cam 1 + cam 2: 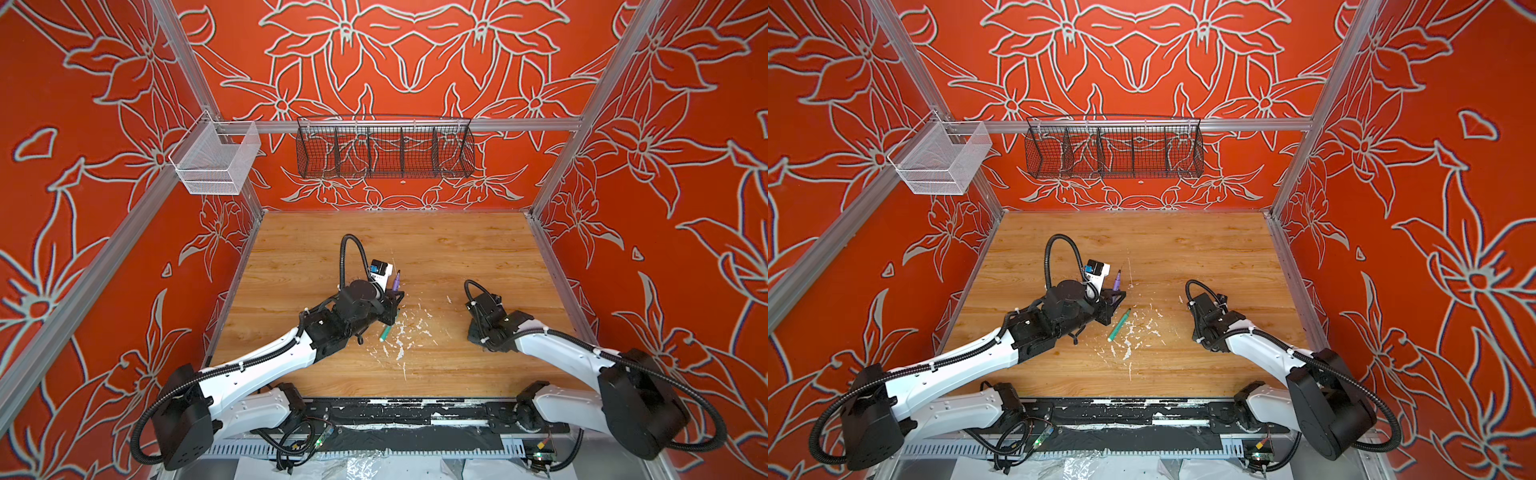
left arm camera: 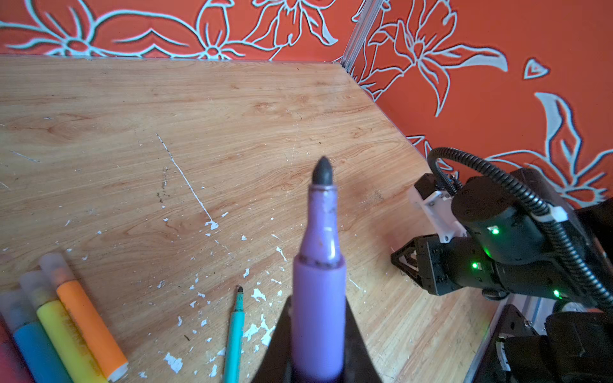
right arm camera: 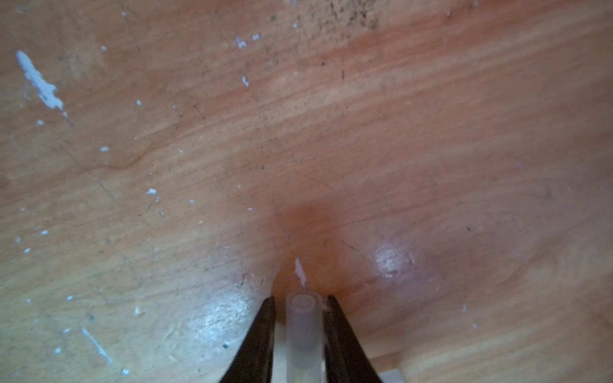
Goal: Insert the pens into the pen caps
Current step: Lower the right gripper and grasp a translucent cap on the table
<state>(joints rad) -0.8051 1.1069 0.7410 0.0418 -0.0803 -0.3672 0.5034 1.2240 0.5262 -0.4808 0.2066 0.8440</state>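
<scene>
My left gripper (image 2: 318,368) is shut on the purple pen (image 2: 320,282), which stands tip up with its dark tip bare; both top views show the pen (image 1: 397,283) (image 1: 1117,282) above the table's middle. Pointing down at the table, my right gripper (image 3: 302,300) has its jaws close on either side of a clear pen cap (image 3: 304,331), with a narrow gap still showing at the sides. A thin green pen (image 1: 385,332) (image 1: 1119,325) (image 2: 235,335) lies uncapped between the arms. In the left wrist view the orange (image 2: 89,318), yellow (image 2: 64,338) and blue (image 2: 33,351) pens lie side by side with clear caps on.
White flecks (image 1: 401,332) are scattered over the wooden table (image 1: 415,249). A black wire basket (image 1: 384,151) hangs on the back rail and a white mesh basket (image 1: 216,160) on the left wall. Orange patterned walls close in three sides. A pale piece (image 3: 389,376) lies beside the right fingers.
</scene>
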